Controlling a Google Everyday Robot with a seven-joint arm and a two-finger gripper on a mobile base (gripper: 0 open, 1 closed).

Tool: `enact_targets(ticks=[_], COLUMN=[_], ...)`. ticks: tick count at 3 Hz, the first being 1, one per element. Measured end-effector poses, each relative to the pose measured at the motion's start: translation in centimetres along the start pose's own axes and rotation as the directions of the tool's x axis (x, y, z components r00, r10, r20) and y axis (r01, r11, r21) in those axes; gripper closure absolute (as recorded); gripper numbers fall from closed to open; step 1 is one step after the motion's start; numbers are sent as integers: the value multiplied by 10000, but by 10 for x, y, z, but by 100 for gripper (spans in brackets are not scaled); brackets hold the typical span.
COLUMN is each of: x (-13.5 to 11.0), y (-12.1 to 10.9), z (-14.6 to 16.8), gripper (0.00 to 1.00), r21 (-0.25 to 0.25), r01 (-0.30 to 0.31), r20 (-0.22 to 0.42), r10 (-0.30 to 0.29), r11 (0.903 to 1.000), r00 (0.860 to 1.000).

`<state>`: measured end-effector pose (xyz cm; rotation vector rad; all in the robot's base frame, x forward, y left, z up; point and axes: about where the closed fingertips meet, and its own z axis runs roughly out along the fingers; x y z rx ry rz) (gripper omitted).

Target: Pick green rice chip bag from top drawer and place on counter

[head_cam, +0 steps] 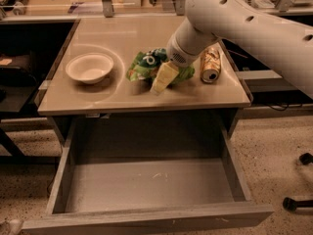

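Warm light, perhaps overhead, glares on the counter (pixel 98 38) beside the hand (pixel 161 81).
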<state>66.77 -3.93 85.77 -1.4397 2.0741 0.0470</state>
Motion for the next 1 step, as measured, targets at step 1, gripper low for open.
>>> enact_targets(ticks=[1], x=[0], y=[0], z=[0], gripper=[0], r21=[0], r01=[0], r20=[0], r10=[0], r11=[10000], r00=[10000])
